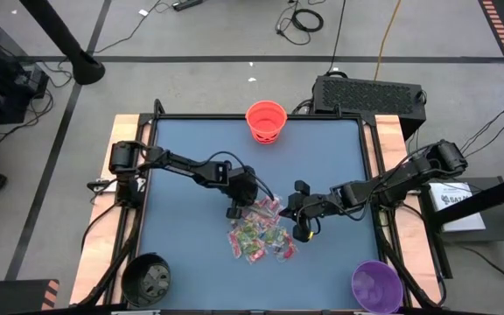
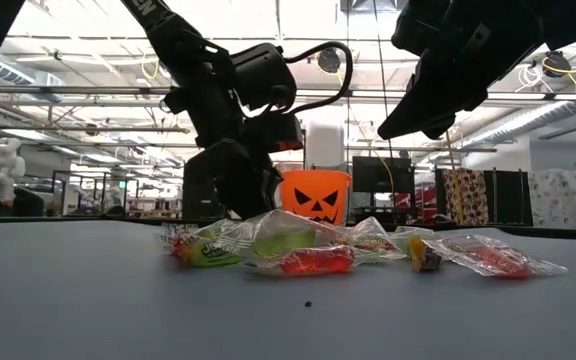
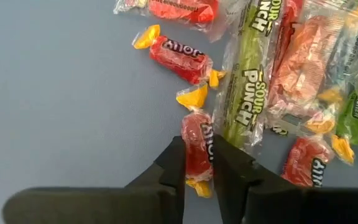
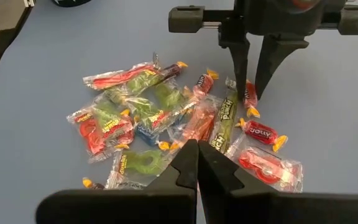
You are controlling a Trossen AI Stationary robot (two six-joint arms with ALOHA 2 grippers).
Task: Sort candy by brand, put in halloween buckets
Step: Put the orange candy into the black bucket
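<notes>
Starting from my left side: the black bucket [image 1: 145,278] sits at the near-left corner of the table [image 1: 191,254], well away from the pile, and my left gripper [image 3: 197,163] is down at the left edge of the candy pile [image 1: 259,232] with its fingers pinched in on a small red candy [image 3: 196,146] that has yellow twisted ends. The fingers are nearly closed and touching the wrapper on both sides, but I can't say the candy is off the table yet. The worry is the green Sour Punch pack [image 3: 244,87] lying just beside that same red piece, touching it; if my finger catches its edge I'd drag the wrong brand along, or the slick wrapper could squirt out of such a narrow pinch. My two wrist cameras both read the labels and show that contact. The high view can't, but it alone shows all three pails at once, with the orange bucket [image 1: 266,120] at the far edge in the middle and the purple bucket [image 1: 376,286] at the near-right corner. Farther right, my right gripper [image 4: 196,163] hangs above the right side of the pile, fingers fully together, holding nothing, and close enough to my left arm that a careless lift could bump it.
</notes>
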